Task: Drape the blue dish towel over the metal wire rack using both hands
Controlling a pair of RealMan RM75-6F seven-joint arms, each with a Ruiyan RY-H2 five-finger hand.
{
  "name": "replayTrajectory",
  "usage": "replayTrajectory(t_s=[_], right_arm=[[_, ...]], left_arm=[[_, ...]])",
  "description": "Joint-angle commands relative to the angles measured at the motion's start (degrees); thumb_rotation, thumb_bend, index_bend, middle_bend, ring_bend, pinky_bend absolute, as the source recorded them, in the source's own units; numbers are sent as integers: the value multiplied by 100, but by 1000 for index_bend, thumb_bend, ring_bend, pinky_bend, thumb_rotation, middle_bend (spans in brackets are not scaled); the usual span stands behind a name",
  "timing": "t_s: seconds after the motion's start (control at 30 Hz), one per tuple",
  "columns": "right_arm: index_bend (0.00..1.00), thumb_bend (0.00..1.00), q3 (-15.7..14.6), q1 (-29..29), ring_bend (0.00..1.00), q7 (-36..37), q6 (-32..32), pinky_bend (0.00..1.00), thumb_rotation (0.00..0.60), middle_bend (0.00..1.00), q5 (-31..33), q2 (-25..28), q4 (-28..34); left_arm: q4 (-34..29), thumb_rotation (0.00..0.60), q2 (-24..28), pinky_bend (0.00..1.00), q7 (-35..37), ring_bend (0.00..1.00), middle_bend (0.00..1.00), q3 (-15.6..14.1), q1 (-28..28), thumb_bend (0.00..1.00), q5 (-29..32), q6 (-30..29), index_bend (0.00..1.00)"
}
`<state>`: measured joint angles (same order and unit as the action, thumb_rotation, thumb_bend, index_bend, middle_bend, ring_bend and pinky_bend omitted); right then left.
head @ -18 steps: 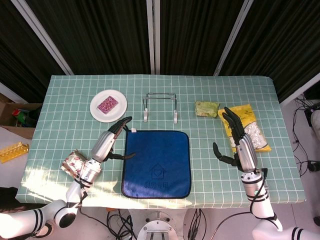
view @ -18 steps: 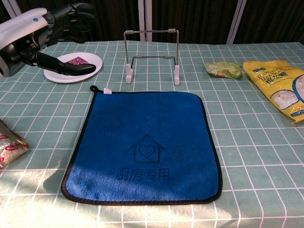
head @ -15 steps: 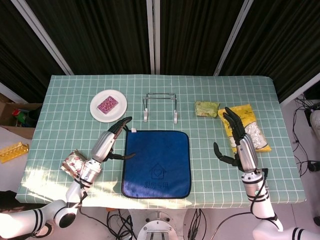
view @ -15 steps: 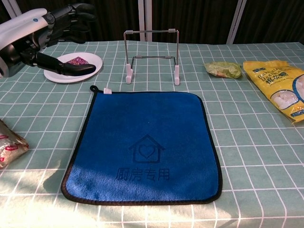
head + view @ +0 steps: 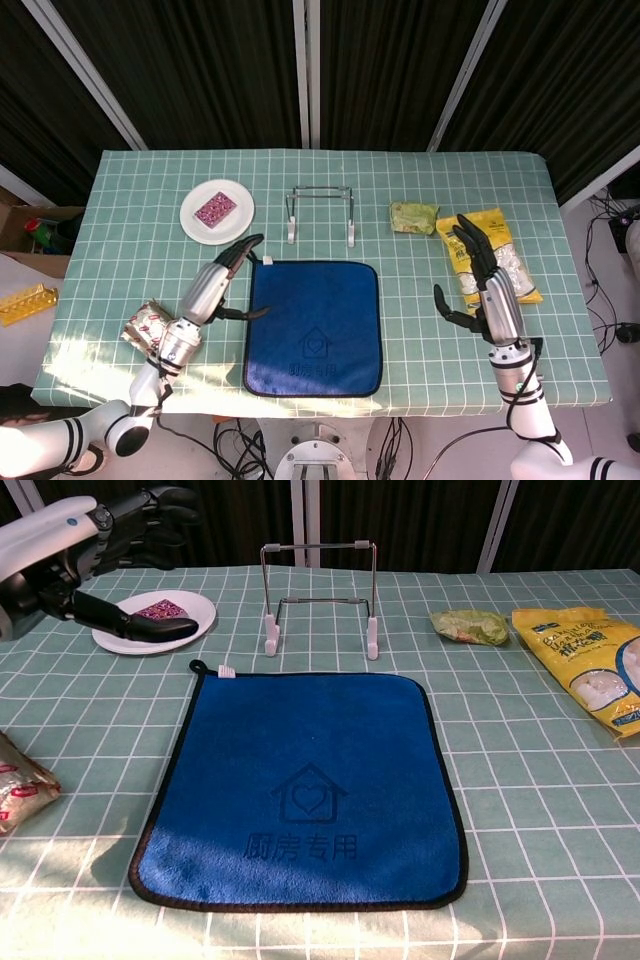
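While towel (image 5: 315, 326) lies flat, plate (image 5: 216, 211), snack bags (image 5: 488, 254) — perhaps chips

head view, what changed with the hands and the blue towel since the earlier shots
The right hand drifted slightly to the right, away from the blue dish towel, fingers still spread and holding nothing. The left hand barely moved, still open by the towel's left edge. The towel lies flat as before, and the metal wire rack stays bare; nothing was taken hold of.
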<state>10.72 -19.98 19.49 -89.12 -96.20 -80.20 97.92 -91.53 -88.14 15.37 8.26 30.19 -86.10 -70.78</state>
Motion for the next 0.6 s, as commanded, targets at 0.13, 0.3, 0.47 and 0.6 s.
replayTrajectory(t_s=[0.13, 0.3, 0.47, 0.6], right_arm=[[0, 437, -3, 46, 0, -35, -58, 0, 600, 0, 16, 158, 104], [0, 436, 7, 106, 0, 1, -142, 0, 600, 0, 47, 299, 155], [0, 435, 27, 150, 0, 60, -259, 0, 600, 0, 77, 258, 116], [0, 436, -6, 179, 0, 78, -319, 0, 600, 0, 29, 250, 119]], left_arm=[[-428, 562, 657, 160, -1446, 86, 65, -551, -165, 172, -350, 46, 36], [-972, 600, 1326, 175, -2902, 96, 88, -1252, -584, 175, -781, -157, 64], [-1277, 600, 1629, 206, -3527, 128, 138, -1638, -902, 183, -1039, -337, 108], [-1285, 600, 1625, 240, -3510, 144, 157, -1840, -1022, 188, -1165, -274, 122]])
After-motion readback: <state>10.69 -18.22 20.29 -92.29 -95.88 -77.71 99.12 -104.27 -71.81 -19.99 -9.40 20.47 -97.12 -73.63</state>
